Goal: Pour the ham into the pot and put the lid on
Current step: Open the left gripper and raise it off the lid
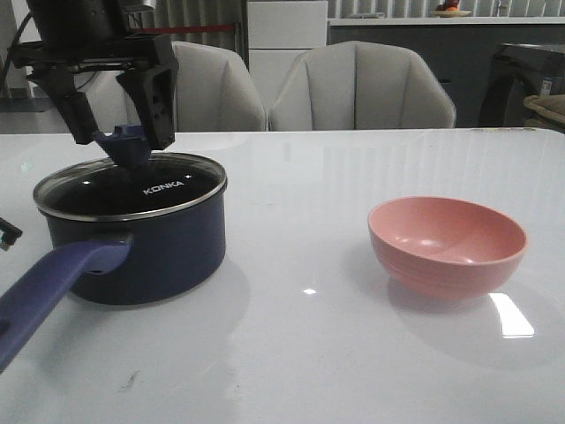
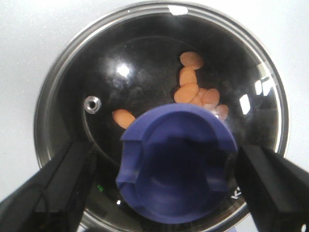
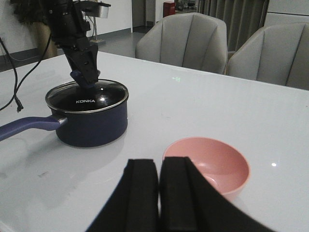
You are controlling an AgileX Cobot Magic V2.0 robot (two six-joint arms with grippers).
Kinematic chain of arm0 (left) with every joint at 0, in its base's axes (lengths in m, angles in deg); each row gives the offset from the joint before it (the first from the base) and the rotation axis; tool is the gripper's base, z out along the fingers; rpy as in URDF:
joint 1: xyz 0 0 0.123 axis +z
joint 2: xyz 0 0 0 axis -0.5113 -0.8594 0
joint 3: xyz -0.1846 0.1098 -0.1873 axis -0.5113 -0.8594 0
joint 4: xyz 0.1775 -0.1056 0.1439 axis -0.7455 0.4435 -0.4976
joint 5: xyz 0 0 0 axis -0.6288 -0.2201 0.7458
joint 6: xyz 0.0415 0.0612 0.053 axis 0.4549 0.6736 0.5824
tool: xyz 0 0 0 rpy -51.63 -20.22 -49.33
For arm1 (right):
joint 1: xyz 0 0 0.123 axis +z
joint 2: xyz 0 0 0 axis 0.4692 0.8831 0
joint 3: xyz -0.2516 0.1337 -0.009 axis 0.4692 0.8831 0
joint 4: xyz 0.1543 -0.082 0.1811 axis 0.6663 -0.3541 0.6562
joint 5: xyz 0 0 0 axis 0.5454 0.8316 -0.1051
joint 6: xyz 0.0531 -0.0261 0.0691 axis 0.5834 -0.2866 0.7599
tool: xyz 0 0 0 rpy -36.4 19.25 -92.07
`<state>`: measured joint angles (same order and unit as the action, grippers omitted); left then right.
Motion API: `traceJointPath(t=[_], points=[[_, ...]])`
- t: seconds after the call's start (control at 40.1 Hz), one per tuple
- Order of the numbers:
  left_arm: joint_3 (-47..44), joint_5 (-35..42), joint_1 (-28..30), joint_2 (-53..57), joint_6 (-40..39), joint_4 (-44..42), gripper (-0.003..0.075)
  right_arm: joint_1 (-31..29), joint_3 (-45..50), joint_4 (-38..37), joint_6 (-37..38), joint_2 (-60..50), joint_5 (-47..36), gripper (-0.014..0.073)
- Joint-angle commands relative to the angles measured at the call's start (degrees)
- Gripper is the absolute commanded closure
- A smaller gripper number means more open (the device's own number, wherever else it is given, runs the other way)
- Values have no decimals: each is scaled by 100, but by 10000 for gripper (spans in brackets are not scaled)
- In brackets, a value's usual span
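On the left of the table (image 1: 291, 353) sits the pot (image 1: 150, 252), with its long handle (image 1: 53, 283) running toward 7 o'clock in the front view, so its long axis lies from the pot body out to the near left edge. The lid (image 1: 132, 187) lies flat on the pot rim, and white "KONKA" lettering (image 1: 163, 186) reads across its glass. My left gripper (image 1: 119, 124) hangs over the lid with its 2 fingers (image 2: 58, 188) apart, 1 on each side of the blue-purple knob (image 2: 176, 164); whether they touch it I cannot tell. Through the glass I see the ham (image 2: 193, 89) as orange slices inside the pot, most clustered at 12 o'clock from the knob, 1 at 10 o'clock. Well to the right stands the pink bowl (image 1: 448, 243), upright. My right gripper (image 3: 158, 193) has its fingers pressed together, holding nothing.
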<state>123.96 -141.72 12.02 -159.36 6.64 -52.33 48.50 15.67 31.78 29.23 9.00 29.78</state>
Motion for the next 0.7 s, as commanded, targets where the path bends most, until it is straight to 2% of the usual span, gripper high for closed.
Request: traceJointPath(t=[0.0, 0.374, 0.474, 0.674], points=[[199, -274, -25, 323, -16, 134, 188, 2, -136, 23, -23, -71, -421, 412], [391, -274, 115, 605, -16, -73, 190, 2, -136, 23, -23, -71, -421, 412], [379, -258, 213, 787, -16, -79, 211, 2, -136, 23, -23, -71, -421, 412], [-426, 285, 461, 1511, -16, -88, 276, 2, -136, 23, -23, -71, -421, 412]])
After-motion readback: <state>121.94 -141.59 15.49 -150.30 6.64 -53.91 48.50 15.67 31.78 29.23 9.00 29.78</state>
